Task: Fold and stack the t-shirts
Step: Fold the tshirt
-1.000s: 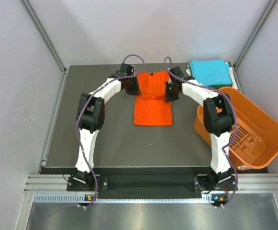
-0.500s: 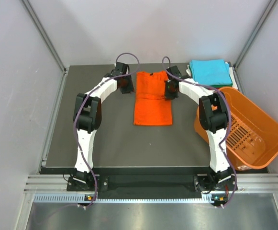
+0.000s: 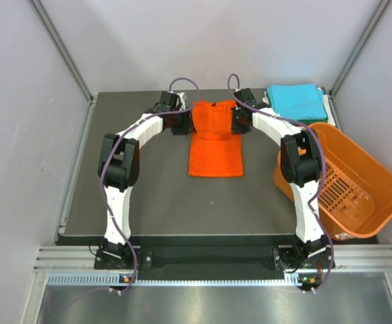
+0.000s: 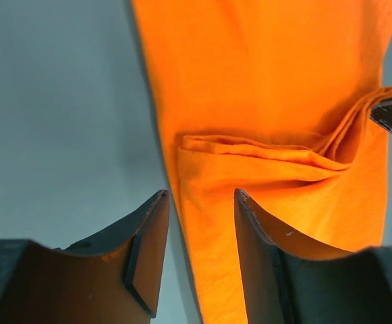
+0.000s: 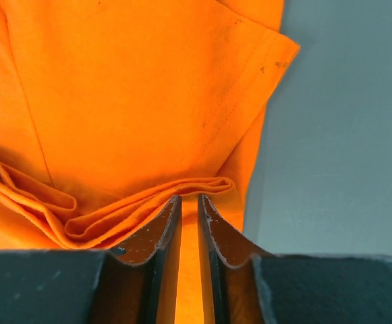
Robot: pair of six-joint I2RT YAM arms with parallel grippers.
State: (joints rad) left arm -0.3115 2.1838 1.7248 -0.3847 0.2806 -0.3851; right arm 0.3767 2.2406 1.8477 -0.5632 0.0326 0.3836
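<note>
A bright orange t-shirt [image 3: 215,138] lies flat at the back middle of the dark table, with a creased fold ridge [image 4: 249,145] across it. My left gripper [image 3: 184,121] is at the shirt's left edge. In the left wrist view its jaws [image 4: 201,196] stand open over that edge with nothing pinched. My right gripper [image 3: 239,121] is at the shirt's right edge. Its jaws [image 5: 189,198] are only a narrow slit apart just behind the fold [image 5: 148,202], with cloth [image 5: 135,88] showing through. A turquoise t-shirt folded square [image 3: 297,101] lies at the back right corner.
A rigid orange slotted basket [image 3: 347,179] sits tilted at the table's right edge, beside the right arm. Grey walls and metal frame rails close in the table [image 3: 148,196] on three sides.
The left jaws have opened wider at the shirt's left edge. The right jaws have parted to a slit and that gripper has shifted a little towards the back. The shirt lies the same.
</note>
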